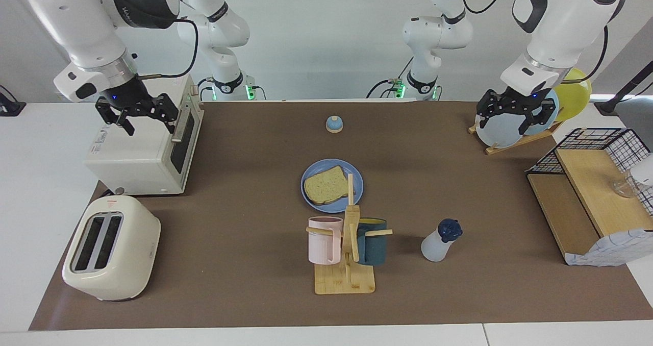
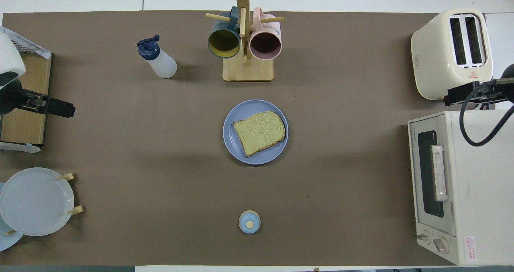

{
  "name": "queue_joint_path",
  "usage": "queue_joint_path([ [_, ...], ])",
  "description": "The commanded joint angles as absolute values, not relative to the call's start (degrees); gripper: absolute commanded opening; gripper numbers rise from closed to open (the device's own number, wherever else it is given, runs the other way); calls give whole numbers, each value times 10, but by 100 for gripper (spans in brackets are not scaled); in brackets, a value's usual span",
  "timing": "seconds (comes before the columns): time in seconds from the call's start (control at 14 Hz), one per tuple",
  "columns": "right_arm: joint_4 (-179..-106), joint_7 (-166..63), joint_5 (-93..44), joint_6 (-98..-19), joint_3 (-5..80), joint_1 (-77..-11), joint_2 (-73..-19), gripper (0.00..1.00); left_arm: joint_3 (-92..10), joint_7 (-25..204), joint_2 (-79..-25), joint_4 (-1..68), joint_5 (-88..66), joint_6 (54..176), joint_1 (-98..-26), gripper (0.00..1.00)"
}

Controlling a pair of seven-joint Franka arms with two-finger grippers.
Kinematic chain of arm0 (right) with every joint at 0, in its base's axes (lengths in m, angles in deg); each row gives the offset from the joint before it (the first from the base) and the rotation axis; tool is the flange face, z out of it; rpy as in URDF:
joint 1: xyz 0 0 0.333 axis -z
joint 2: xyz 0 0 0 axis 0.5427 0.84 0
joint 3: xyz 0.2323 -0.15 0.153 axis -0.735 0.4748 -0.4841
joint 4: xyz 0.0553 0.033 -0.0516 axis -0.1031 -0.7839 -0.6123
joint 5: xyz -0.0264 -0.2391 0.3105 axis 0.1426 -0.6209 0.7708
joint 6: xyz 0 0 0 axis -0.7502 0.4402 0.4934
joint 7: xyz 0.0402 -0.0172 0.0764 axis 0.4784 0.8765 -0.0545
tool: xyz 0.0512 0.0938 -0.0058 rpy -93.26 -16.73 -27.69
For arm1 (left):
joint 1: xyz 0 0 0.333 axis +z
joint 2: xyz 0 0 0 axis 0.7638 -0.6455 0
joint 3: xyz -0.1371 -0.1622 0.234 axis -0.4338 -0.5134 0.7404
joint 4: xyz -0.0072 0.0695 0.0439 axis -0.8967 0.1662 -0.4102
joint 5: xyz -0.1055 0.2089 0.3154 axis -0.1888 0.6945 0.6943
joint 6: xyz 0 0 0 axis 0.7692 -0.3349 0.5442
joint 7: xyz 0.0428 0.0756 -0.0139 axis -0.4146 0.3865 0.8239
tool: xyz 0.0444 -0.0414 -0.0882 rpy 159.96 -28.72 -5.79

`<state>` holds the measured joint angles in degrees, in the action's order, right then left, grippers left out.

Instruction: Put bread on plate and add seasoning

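The bread (image 1: 326, 185) lies flat on the blue plate (image 1: 314, 171) at the middle of the table, and both also show in the overhead view, bread (image 2: 259, 132) on plate (image 2: 233, 143). The seasoning bottle (image 1: 440, 243) with its navy cap stands upright, farther from the robots than the plate, toward the left arm's end; it also shows in the overhead view (image 2: 158, 59). My right gripper (image 1: 148, 124) is open and empty, raised over the toaster oven. My left gripper (image 1: 510, 124) is open and empty, raised near the wire shelf.
A mug tree (image 1: 347, 254) with a pink mug and a dark teal mug stands beside the bottle, just farther than the plate. A bell (image 1: 334, 124) sits nearer the robots. Toaster oven (image 1: 148, 157) and toaster (image 1: 109, 246) stand at the right arm's end; plate rack (image 1: 497, 131) and wire shelf (image 1: 586, 198) at the left arm's end.
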<state>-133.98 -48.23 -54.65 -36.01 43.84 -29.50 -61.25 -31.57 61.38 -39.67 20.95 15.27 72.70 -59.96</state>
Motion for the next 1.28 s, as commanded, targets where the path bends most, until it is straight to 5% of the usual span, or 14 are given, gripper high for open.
queue_joint_path([
  [0.0, -1342, -493, -541, -358, 435, -288, -616, 100, -314, 612, -387, 213, 152, 718, -575, 100],
  [0.14, -1342, -493, -541, -358, 435, -288, -616, 100, -375, 615, -396, 193, 149, 697, -519, 100],
  [0.5, -1342, -492, -541, -358, 435, -288, -616, 100, -373, 686, -406, 126, 150, 595, -523, 100],
  [0.93, -1342, -492, -541, -358, 435, -288, -616, 100, -367, 739, -399, 178, 148, 653, -523, 100],
  [1.21, -1342, -492, -541, -358, 435, -288, -616, 100, -364, 743, -419, 135, 129, 626, -521, 100],
])
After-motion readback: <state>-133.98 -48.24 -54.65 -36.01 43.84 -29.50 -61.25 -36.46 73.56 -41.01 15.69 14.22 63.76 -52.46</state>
